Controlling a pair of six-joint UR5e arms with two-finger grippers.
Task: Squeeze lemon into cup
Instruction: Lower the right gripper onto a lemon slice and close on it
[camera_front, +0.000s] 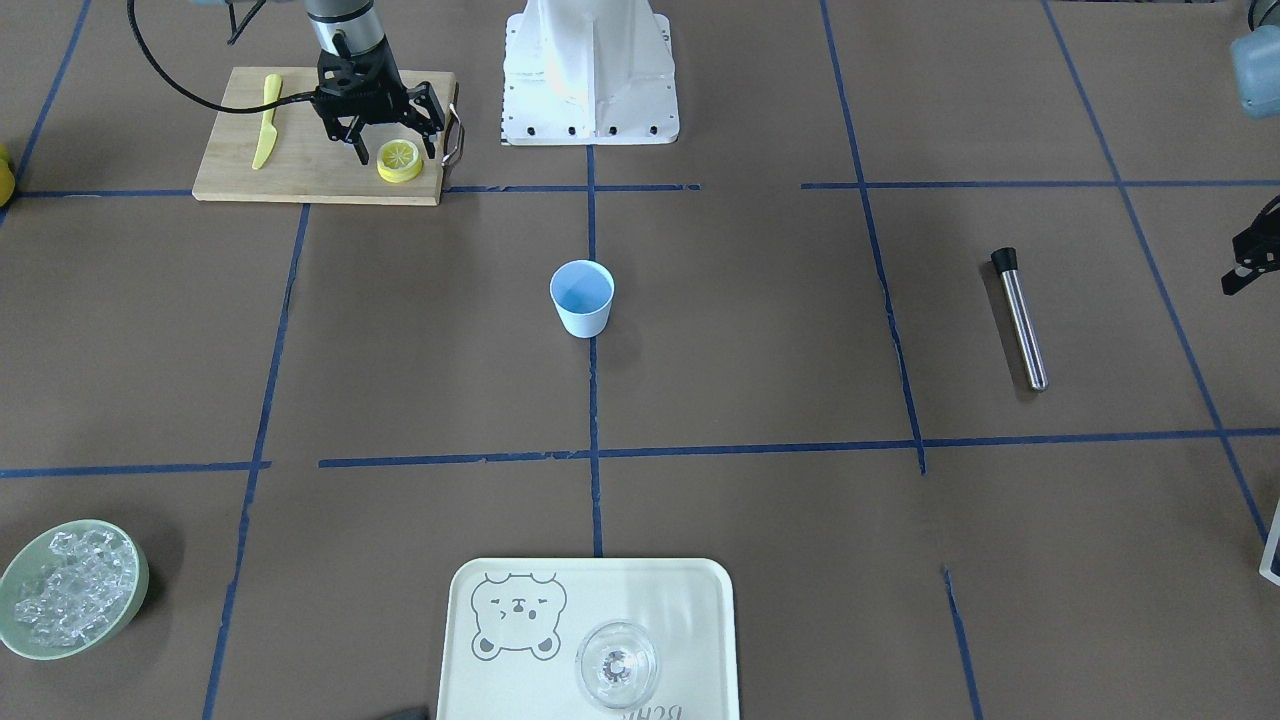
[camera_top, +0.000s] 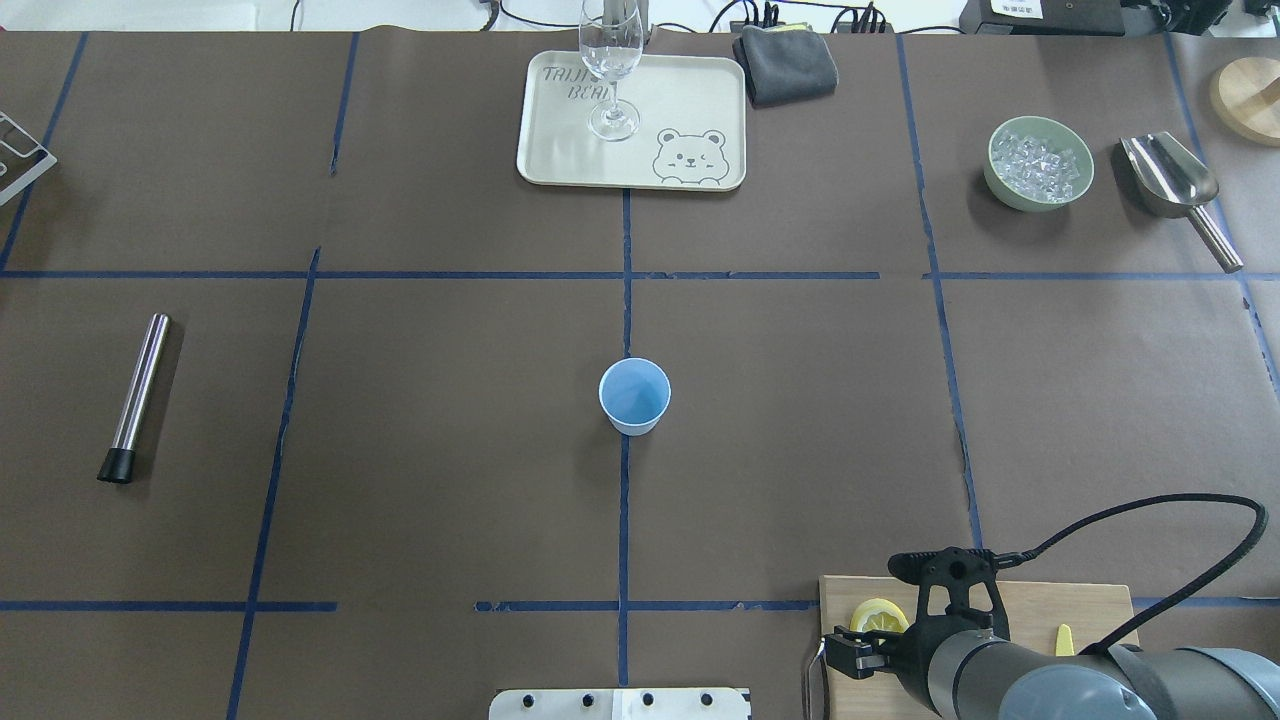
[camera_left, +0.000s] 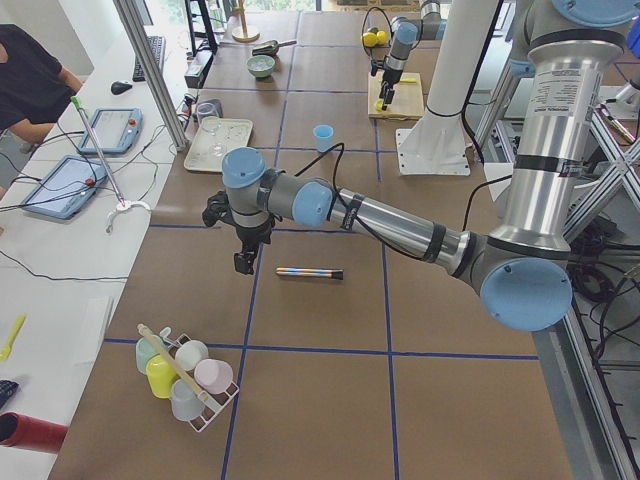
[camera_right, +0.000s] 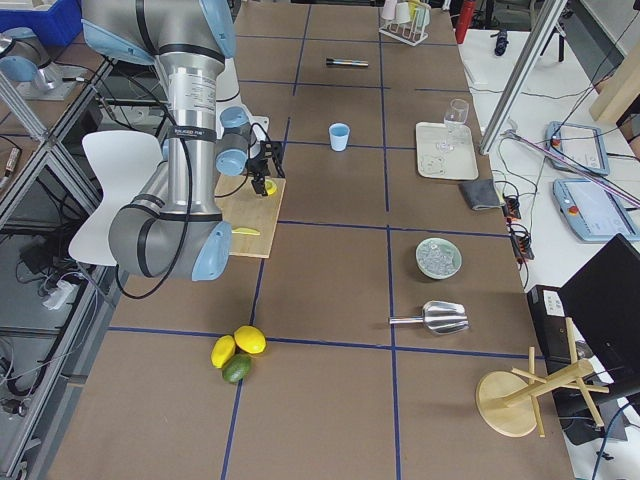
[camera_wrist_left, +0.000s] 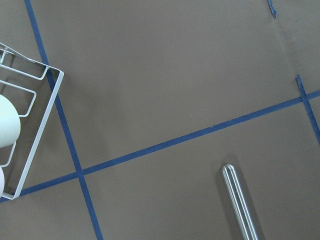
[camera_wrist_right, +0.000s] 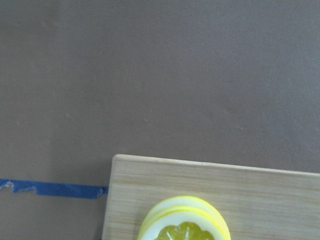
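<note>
The light-blue cup (camera_front: 581, 298) stands upright at the table's centre, with nothing in it. A small stack of lemon slices (camera_front: 399, 160) lies on the corner of the wooden cutting board (camera_front: 300, 170), also seen in the right wrist view (camera_wrist_right: 184, 226). My right gripper (camera_front: 397, 152) hangs just over the stack, open, one finger on each side, holding nothing. My left gripper (camera_front: 1250, 262) shows only partly at the view's edge, far from the cup; it is open.
A yellow plastic knife (camera_front: 266, 120) lies on the board. A metal tube with a black cap (camera_front: 1020, 318) lies near my left gripper. A tray (camera_front: 690, 620) carries a clear glass (camera_front: 617, 665). A green bowl of ice (camera_front: 70, 588) sits at a corner.
</note>
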